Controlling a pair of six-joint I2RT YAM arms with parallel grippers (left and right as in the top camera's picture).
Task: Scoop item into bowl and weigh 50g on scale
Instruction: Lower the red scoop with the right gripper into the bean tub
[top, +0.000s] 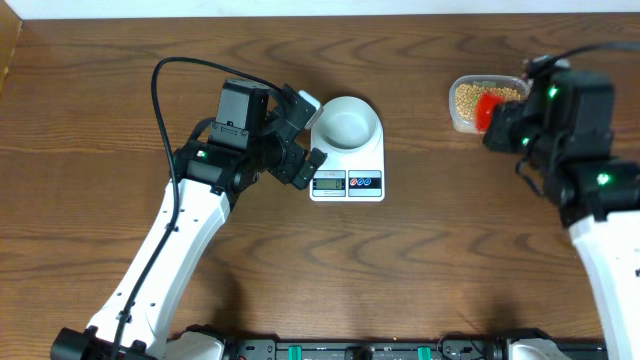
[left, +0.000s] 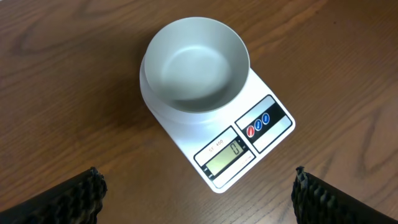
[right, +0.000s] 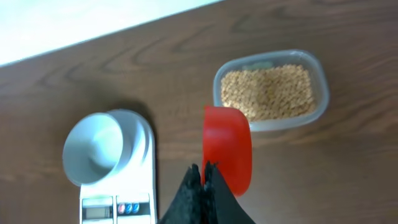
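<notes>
Surface: a brown wood-grain table is filling the overhead view, with a pale strip showing past its far edge.
Left gripper: hovering just beside the scale's left side, fingers spread wide, holding nothing.
Scale: sitting mid-table, display facing the robot.
Bowl: resting on the scale's far half, empty.
Left wrist view: the display is reading zero.
Right gripper: fingers pressed together, clamping a red scoop.
Beans: lying in a clear tub at the far right, well apart from the scale.
Right wrist view only: the scoop is hanging between bowl and tub, nearer the tub.
Open room: bare wood is stretching in front of the scale and between scale and tub.
</notes>
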